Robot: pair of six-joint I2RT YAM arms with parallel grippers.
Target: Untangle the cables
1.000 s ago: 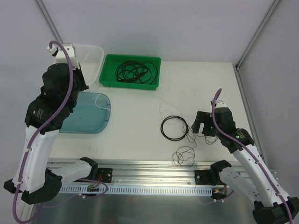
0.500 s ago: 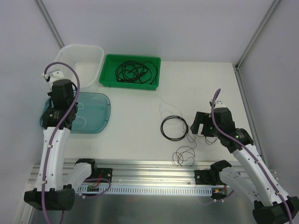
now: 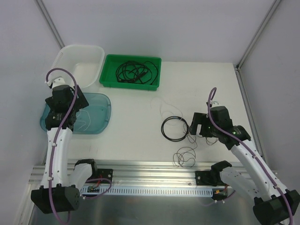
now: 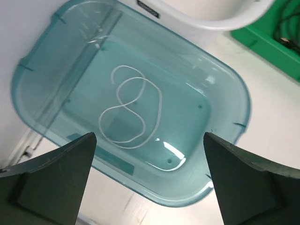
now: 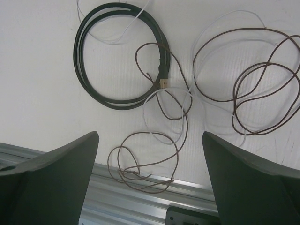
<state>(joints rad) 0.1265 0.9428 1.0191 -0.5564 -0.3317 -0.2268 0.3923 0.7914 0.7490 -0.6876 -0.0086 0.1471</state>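
A: How is the untangling coming along?

B: Partly done, I'd judge. One white cable (image 4: 131,110) is lying alone in the teal tray (image 4: 70,42) by the left edge of the tabletop (image 3: 131,140), and a black bundle (image 3: 126,71) is sitting in the green tray (image 3: 108,70) at the far edge.

A: What is remaining?

B: Toward the near edge, right of middle, the black coil (image 5: 85,80), brown wire (image 5: 193,70) and a white wire (image 5: 144,112) are crossing each other.

A: And the arms?

B: The left gripper (image 4: 148,138) is hovering above the teal tray, pointing down, fingers spread, holding nothing. The right gripper (image 5: 150,136) is hanging over the knot — equally wide, empty.
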